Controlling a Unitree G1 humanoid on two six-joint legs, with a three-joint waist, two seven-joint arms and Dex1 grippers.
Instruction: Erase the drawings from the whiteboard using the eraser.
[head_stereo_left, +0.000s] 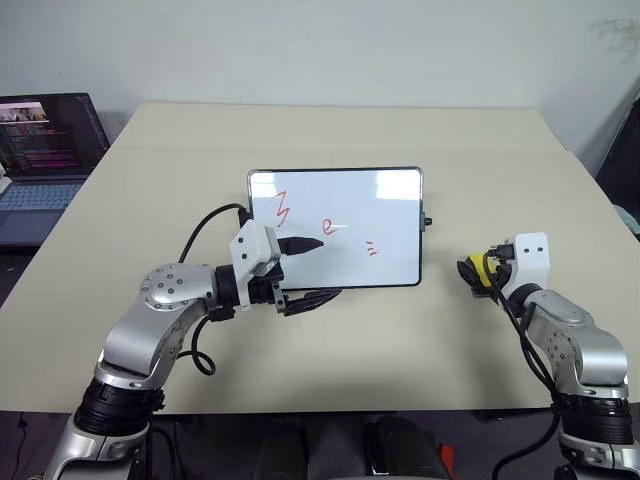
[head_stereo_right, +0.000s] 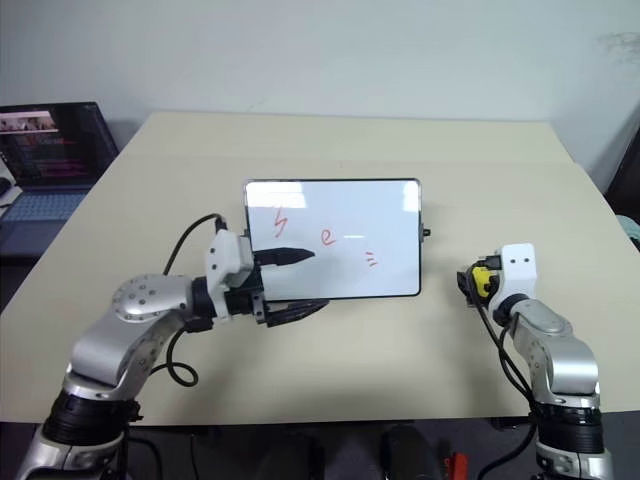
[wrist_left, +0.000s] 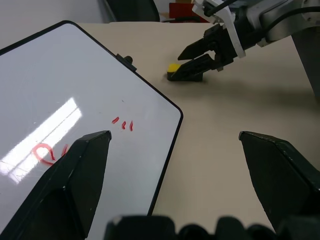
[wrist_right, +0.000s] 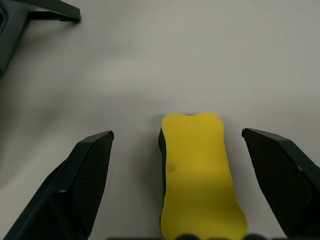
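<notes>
Nearest us, our left gripper (head_stereo_left: 312, 272) hangs spread wide at the near left corner of one whiteboard (head_stereo_left: 390, 180), nothing between its fingers. Our right gripper (wrist_left: 200, 57) gapes wide too, straddling one yellow eraser (wrist_right: 200, 175) on the table (head_stereo_left: 350, 350) without pinching it, well right of the board. We count three red drawings (head_stereo_left: 327, 226) on the board. Farther left, one laptop (head_stereo_left: 45, 150).

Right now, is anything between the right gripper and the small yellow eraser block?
Nothing visible. The small yellow eraser block lies on the bare tan table, between the open fingers of the right gripper.
</notes>
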